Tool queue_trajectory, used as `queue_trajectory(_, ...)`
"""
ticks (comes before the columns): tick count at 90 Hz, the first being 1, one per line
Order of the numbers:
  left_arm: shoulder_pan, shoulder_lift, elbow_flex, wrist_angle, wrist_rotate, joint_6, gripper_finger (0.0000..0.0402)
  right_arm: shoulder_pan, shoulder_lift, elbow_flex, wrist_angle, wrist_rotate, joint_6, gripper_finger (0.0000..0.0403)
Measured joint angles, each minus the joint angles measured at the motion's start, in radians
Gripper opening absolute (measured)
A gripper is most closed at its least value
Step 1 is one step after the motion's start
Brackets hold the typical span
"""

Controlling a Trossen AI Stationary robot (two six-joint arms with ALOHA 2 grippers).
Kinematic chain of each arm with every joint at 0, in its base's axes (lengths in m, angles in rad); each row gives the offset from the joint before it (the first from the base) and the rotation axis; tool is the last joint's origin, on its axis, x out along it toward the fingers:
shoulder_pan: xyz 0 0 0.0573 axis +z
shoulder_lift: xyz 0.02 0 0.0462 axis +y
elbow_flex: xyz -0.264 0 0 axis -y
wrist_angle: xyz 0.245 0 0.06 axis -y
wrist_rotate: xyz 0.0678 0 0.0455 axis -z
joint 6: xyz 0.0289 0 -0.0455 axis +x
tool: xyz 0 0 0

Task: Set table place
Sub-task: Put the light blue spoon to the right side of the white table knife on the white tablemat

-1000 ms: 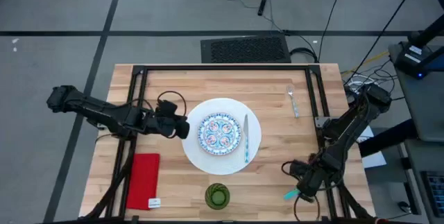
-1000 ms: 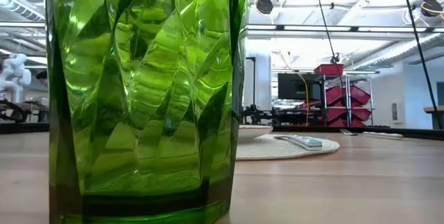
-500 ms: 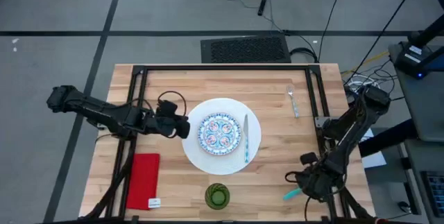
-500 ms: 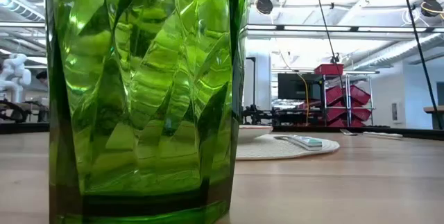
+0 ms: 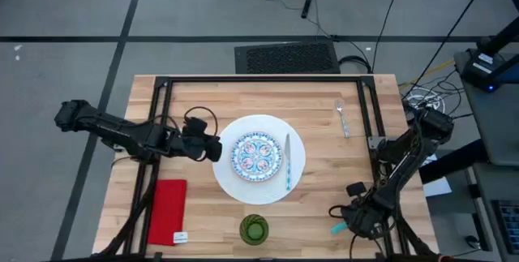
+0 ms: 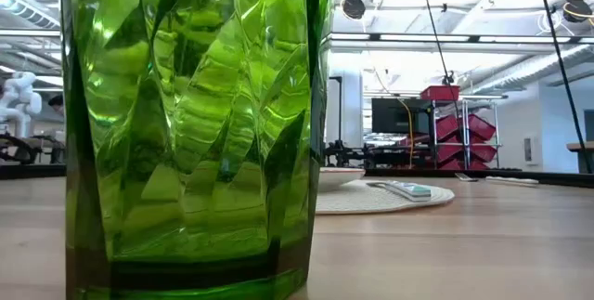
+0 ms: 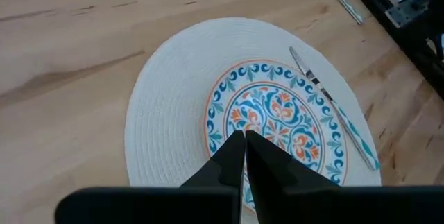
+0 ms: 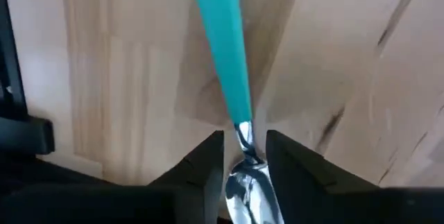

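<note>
A small blue-red patterned plate (image 5: 258,156) sits on the large white placemat (image 5: 235,182) at the table's middle, and a teal-handled knife (image 5: 287,165) lies on the white placemat's right side. My left gripper (image 5: 217,149) (image 7: 244,137) is shut with nothing in it, just left of the white placemat. A red napkin (image 5: 168,211) lies near left, a green cup (image 5: 254,229) (image 6: 186,133) stands at the near edge, and a silver fork (image 5: 343,118) lies far right. My right gripper (image 5: 347,223) (image 8: 244,144) is at the teal-handled spoon (image 5: 338,229), near right. My right gripper has the spoon's silver neck (image 8: 244,141), where the teal handle ends, between its two fingers (image 8: 208,165); the bowl (image 8: 243,189) lies farther back between them. The fingers slant down from above and lie along the spoon. I cannot tell whether the spoon is clear of the table.
The black metal frame (image 5: 375,124) runs along the table's right side beside my right arm, and another rail (image 5: 154,132) passes under my left arm. Bare wood (image 5: 324,189) lies between the plate and the spoon.
My right arm has shifted a little over the spoon, first toward the table's right edge, then back toward the left and near edge. The spoon's teal handle shows at the same spot on the table.
</note>
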Motion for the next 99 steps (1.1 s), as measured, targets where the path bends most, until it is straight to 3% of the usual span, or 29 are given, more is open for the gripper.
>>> queue_trajectory(24,0.000,0.000,0.000,0.015,0.000,0.000,0.0000,0.025,0.048,0.000,0.068,0.024,-0.016,0.0107)
queue_trajectory(47,0.000,0.000,0.000,0.025,0.001,-0.001,0.0000,0.024,0.111,0.009,0.036,0.018,-0.008,0.0019)
queue_trajectory(60,0.000,0.000,0.000,0.025,0.001,-0.001,0.0000,0.017,0.111,0.022,0.012,0.014,-0.006,0.0016)
queue_trajectory(74,0.000,0.000,0.000,0.025,0.001,0.000,0.0000,0.015,0.096,0.111,-0.210,0.011,-0.143,0.0012)
queue_trajectory(99,0.000,0.000,0.000,0.024,0.000,0.002,0.0000,-0.056,0.071,0.310,-0.371,0.017,-0.456,0.0012)
